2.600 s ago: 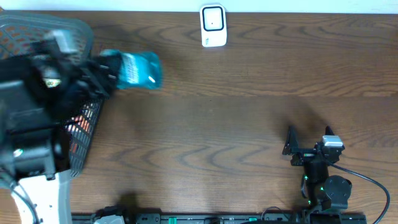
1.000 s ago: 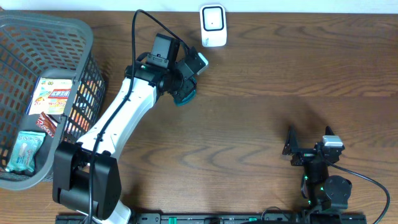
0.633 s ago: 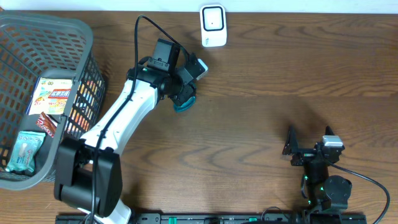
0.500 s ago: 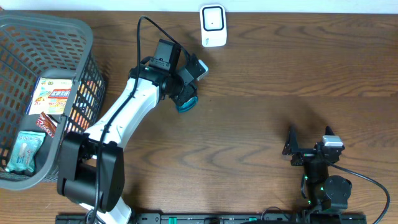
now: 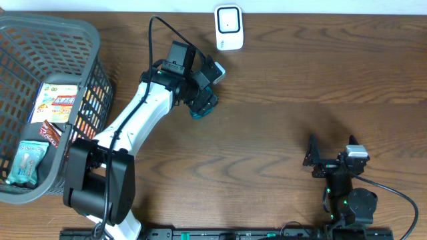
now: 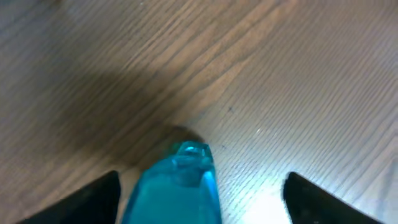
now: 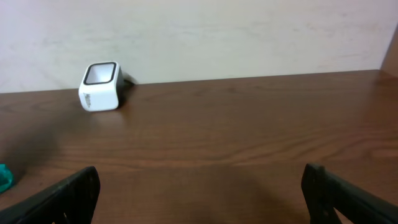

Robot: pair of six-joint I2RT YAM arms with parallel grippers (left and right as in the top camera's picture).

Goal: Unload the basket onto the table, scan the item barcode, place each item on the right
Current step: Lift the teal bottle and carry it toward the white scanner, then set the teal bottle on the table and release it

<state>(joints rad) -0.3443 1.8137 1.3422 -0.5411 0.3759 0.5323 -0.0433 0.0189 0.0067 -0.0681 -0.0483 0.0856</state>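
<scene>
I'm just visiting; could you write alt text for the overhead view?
A white robot arm reaches across a wooden table, its left gripper open over a teal packet near a small white scanner. A grey basket of packaged goods stands at the left; the right gripper rests open at the near right.

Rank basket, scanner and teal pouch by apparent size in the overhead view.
1. Basket
2. Scanner
3. Teal pouch, though the left arm hides most of it, so its place below the scanner is unsure.
</scene>
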